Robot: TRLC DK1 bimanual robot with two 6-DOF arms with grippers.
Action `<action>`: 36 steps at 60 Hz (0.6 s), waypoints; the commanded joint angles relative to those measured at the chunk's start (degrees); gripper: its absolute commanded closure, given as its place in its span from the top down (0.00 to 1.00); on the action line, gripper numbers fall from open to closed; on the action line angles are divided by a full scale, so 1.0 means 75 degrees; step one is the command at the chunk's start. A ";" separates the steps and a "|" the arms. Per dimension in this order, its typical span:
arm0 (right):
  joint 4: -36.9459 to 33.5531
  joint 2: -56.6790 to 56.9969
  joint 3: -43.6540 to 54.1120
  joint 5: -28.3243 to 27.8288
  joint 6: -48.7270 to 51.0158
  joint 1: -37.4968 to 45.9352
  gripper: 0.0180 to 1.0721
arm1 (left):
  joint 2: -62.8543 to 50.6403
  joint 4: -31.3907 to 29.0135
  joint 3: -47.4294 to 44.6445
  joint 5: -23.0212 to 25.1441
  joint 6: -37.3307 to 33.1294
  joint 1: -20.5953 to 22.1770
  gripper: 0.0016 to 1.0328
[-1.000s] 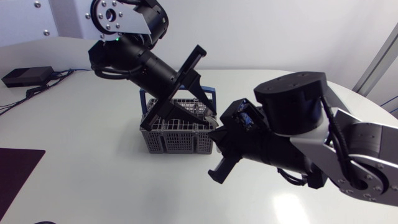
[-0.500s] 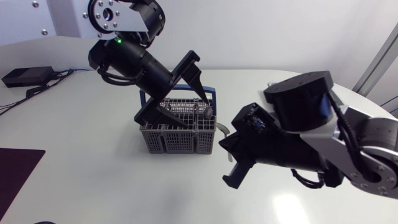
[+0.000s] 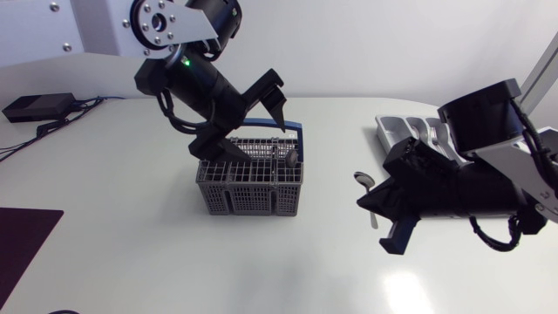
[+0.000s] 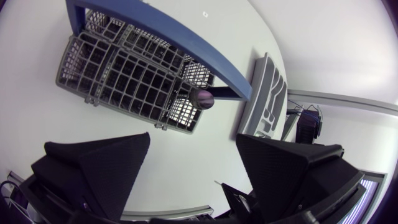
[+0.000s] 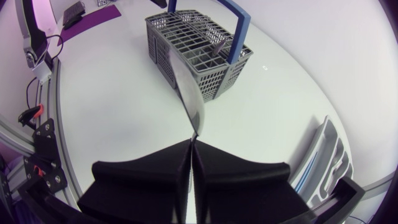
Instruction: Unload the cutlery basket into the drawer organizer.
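The cutlery basket (image 3: 250, 181), grey mesh with a blue handle (image 3: 272, 127), stands near the middle of the white worktop (image 3: 131, 235). The left gripper (image 4: 193, 140) hangs over the basket with its fingers (image 4: 106, 163) spread wide and nothing between them. Its wrist view looks down into the compartments and shows the rounded end of one utensil (image 4: 204, 98) sticking up just beside the handle's foot; the head view shows the same piece only as a small upright stub. The right gripper (image 5: 191, 146) is well apart from the basket, above the bare worktop between it and the grey drawer organizer (image 3: 403, 133). Its fingers are pressed narrow on the shaft of a spoon (image 3: 363, 181). The head view shows the spoon's oval bowl pointing away from the fingers, while the right wrist view shows it only as a slim silver blade seen edge-on. The organizer's moulded slots show best in the left wrist view, since the right arm hides part of it from above.
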State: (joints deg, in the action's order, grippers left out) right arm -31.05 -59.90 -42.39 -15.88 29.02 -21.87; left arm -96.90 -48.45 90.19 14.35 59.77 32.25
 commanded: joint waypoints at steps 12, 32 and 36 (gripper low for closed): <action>-0.0747 -0.0111 -0.0231 -0.0168 0.2120 0.1076 0.06 | 0.0030 0.0471 -0.0377 -0.0905 -0.0645 0.0458 0.95; -0.1602 -0.0943 -0.0629 -0.0461 0.4334 0.2998 0.06 | -0.0052 0.0870 -0.0459 -0.1456 -0.1582 0.0833 0.95; -0.1614 -0.1178 -0.0711 -0.0473 0.4815 0.3431 0.06 | -0.0099 0.0870 -0.0412 -0.1491 -0.1559 0.0880 0.95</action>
State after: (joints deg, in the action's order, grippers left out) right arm -42.26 -66.70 -46.22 -19.09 59.94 1.32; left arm -96.90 -42.28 88.31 3.84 49.36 38.13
